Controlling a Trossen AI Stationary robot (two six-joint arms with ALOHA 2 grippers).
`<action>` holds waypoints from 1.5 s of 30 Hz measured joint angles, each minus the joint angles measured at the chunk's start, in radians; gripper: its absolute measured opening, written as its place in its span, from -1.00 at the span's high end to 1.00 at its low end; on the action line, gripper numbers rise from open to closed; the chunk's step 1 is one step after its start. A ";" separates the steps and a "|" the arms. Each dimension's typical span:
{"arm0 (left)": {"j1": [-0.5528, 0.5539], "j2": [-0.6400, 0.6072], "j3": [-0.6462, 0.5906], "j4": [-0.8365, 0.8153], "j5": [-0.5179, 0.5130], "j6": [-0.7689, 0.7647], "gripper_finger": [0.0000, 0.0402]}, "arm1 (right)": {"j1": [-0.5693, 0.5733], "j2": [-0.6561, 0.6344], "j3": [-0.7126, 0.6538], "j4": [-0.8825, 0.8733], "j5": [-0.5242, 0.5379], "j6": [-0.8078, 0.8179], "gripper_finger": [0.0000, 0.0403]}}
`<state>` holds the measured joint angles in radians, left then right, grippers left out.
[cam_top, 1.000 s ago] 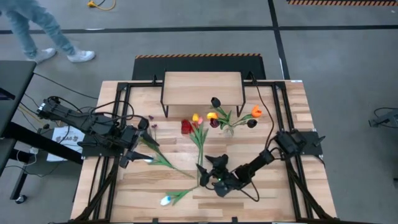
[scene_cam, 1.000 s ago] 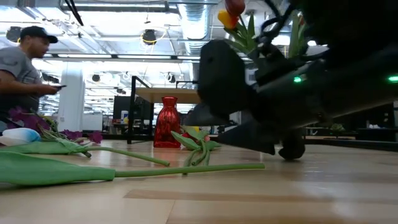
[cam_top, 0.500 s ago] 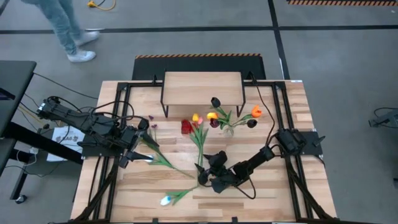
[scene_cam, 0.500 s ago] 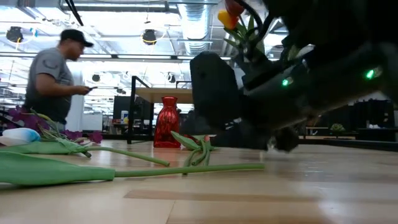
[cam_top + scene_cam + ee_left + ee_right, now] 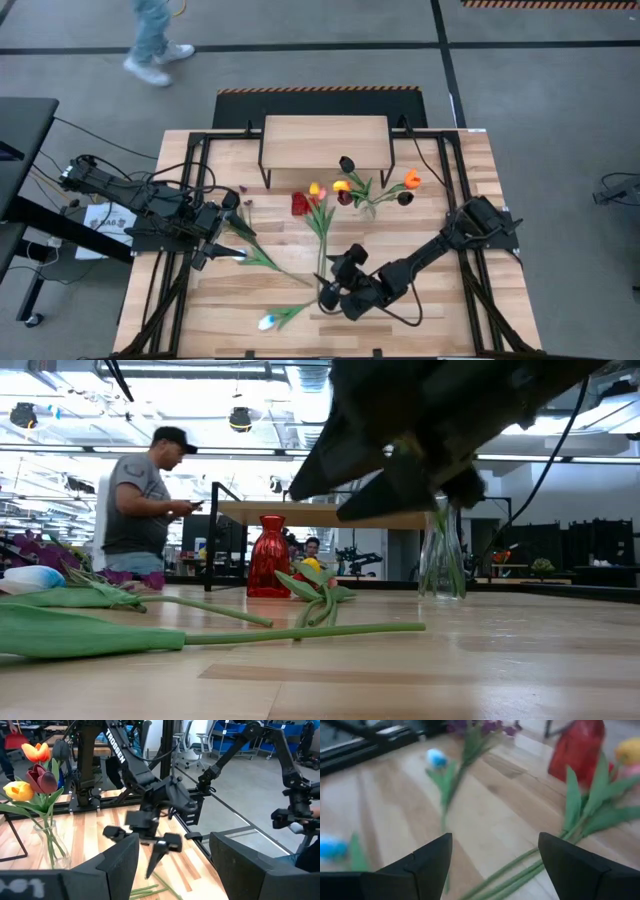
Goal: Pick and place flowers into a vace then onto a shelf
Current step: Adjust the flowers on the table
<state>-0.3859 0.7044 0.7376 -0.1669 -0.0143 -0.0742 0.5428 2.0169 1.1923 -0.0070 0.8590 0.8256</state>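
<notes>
Both jaws gape empty: right gripper [image 5: 327, 293] above tulip stems [image 5: 321, 240], left gripper [image 5: 236, 233] aside

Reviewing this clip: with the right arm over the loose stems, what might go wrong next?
1. The right claw, open, hangs above several stems lying close together; it may pinch more than one.
2. The glass vase already holds tulips, so another stem may snag on them.
3. The red vase stands beside those stems; a lifted flower could brush it.
</notes>
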 joint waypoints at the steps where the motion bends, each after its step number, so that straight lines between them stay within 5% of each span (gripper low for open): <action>1: 0.000 0.000 0.000 0.000 0.000 0.000 -0.15 | -0.007 0.001 0.000 -0.026 -0.003 0.034 -0.42; 9: 0.000 0.000 0.000 0.000 0.000 -0.026 -0.15 | -0.040 0.001 0.000 -0.242 0.007 0.322 -0.42; 26: 0.000 0.000 0.000 0.000 0.000 -0.027 -0.15 | -0.050 0.001 -0.011 -0.247 -0.070 0.356 -0.42; 45: 0.000 0.000 0.000 0.000 0.000 -0.026 -0.15 | 0.153 0.001 -0.027 0.158 -0.046 -0.005 -0.42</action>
<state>-0.3859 0.7044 0.7372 -0.1669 -0.0139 -0.0998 0.6962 2.0178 1.1656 0.1512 0.8128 0.8205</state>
